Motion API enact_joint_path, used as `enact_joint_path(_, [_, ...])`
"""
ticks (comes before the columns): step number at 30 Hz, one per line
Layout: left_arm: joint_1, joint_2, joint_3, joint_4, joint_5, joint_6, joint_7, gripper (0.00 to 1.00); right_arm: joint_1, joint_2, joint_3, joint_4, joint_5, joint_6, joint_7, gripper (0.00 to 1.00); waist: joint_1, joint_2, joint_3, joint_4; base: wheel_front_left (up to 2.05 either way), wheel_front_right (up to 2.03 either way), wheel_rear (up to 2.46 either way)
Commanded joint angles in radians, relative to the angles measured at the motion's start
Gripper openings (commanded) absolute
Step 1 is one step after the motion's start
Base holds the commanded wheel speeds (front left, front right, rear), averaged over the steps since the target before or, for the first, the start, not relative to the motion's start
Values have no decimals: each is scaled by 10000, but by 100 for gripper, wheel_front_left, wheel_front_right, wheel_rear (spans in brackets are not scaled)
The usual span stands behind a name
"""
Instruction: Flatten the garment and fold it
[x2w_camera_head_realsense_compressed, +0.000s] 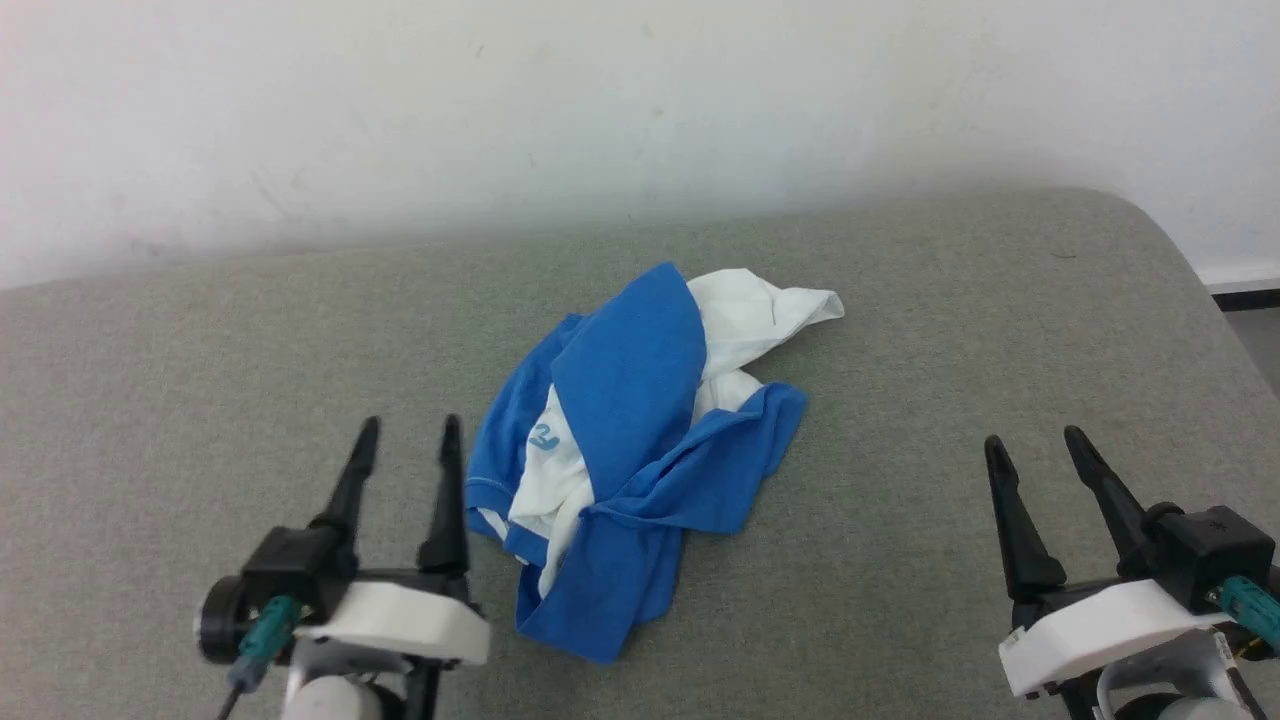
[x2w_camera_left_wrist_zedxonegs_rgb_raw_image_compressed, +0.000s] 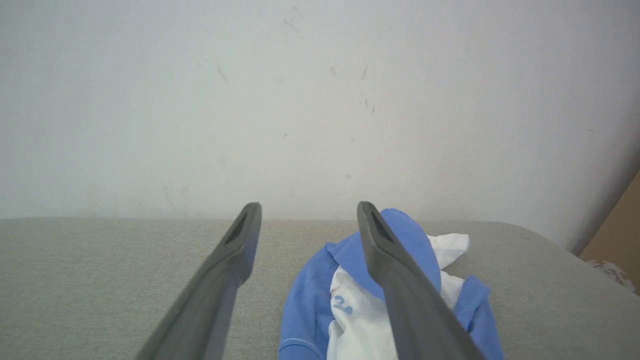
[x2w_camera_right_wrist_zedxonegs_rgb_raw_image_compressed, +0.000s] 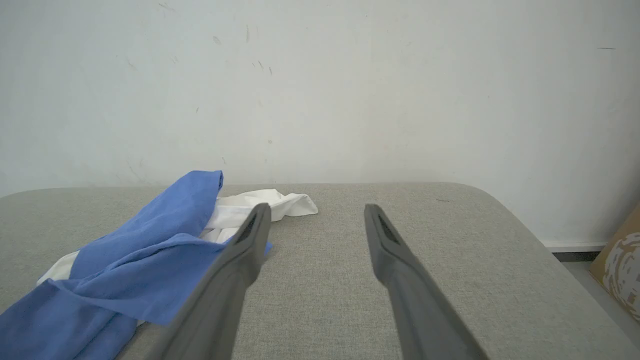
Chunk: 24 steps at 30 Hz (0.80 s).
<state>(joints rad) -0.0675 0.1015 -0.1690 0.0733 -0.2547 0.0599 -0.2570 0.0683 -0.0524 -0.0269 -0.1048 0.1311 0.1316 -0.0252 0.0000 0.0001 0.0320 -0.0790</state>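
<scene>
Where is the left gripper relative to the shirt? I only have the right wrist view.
Observer: The head view shows the left gripper close beside the garment, at its left edge, jaws open, holding nothing.
Operator: Any lettering visible?
Observer: Yes, small blue lettering on a white fold facing the left gripper.
Operator: Does the blue cloth at my lower left hang off the surface?
Observer: No, it ends on the grey surface, nearer the left gripper.
</scene>
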Motion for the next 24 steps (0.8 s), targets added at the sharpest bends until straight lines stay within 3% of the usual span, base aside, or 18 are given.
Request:
enact_joint_path(1, [252,195,244,-39,86,97,-45,100,110,22,27,-57,-55,-9,42,100,0,-1,31,62,0,0,0])
enact_joint_path(9, [999,794,1219,-234,162,203,-46,100,187,22,115,-131,-154,-9,156,100,0,-1,40,354,0,0,0])
enact_joint_path(14, [1290,812,1393,-370,96,126,-46,100,168,22,474,71,-291,-9,572,100,0,-1,3,603,0,0,0])
enact_joint_path(19, [1312,643,1272,-381,39,7,-47,100,-441,-35,1986,943,-531,-9,1849,100,0,-1,71,979,0,0,0])
enact_joint_path(24, [1149,410,1129,-306,12,-158,-47,100,-1619,-610,3553,2082,-278,-9,2661,100,0,-1,182,1463,0,0,0])
